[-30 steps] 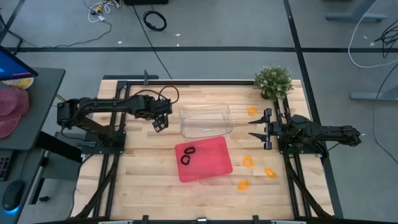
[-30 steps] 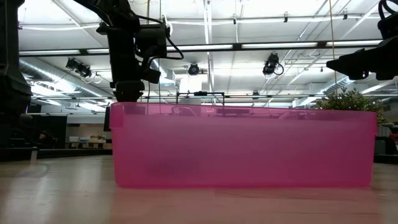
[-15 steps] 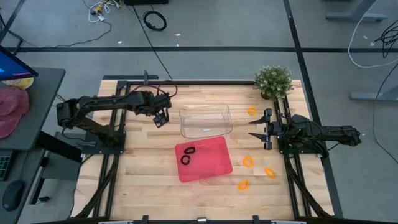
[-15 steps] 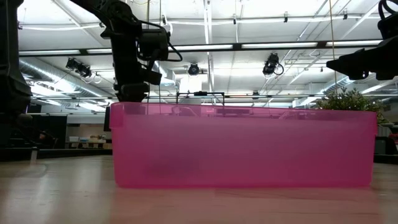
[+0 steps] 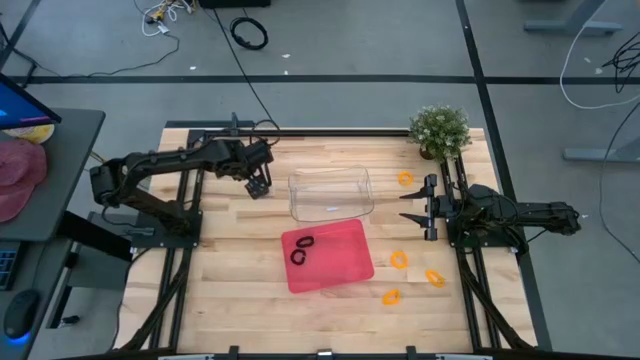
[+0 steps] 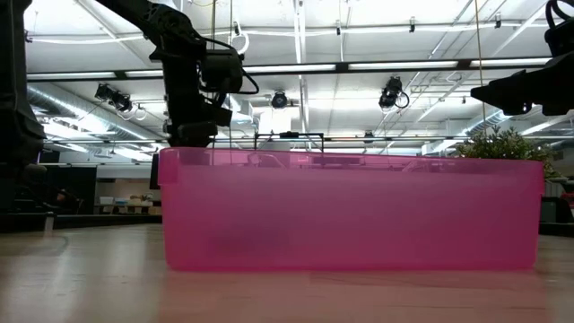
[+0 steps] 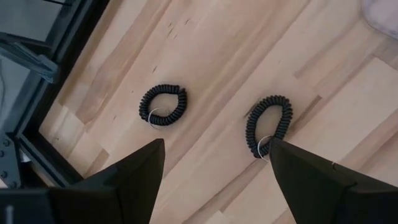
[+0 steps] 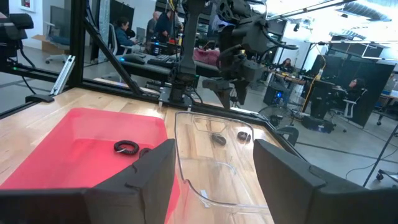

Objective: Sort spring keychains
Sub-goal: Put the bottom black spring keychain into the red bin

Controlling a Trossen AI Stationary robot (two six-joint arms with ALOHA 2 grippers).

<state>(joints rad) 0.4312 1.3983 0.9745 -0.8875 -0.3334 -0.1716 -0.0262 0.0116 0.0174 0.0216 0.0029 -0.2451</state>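
Two black spring keychains lie flat on the wood below my left gripper, which hangs open above them, pointing steeply down, at the table's far left. Neither finger touches them. Two more black keychains lie in the red tray. Several orange keychains lie on the table's right part: one beside the clear bin, the others near the tray. My right gripper waits open and level at the right, holding nothing.
A clear plastic bin stands between the two arms, just beyond the red tray. A small potted plant sits at the far right corner. The black frame rail runs along the table's edge close to the black keychains.
My left gripper has swung toward the table's far edge, staying open and pointing down. It now hangs over the two black keychains on the wood. Nothing on the table has moved.
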